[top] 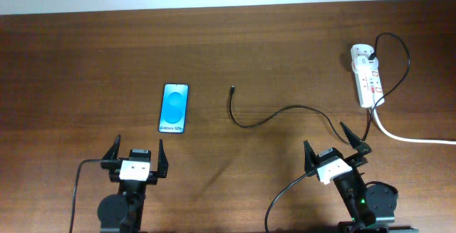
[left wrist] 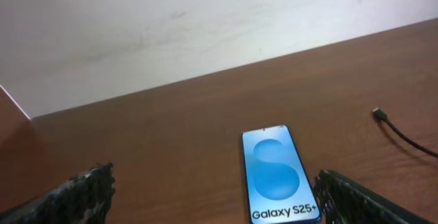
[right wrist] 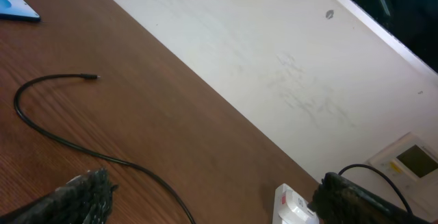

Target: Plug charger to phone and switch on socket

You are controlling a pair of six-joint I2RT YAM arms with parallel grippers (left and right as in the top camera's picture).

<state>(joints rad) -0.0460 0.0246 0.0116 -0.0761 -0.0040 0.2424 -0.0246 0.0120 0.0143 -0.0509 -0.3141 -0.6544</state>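
No step is begun: both pairs of jaws stand released, empty. The charger (top: 288, 108) lies mid-frame, unplugged, right of the phone (top: 175, 107); grasping the phone appears next.

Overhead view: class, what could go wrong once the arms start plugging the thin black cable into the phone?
The thin black charger cable runs right past the open right gripper; a reach could snag it and tug the white power strip. The slim blue-screened phone lies flat and unheld; pushing the cable in may slide it.
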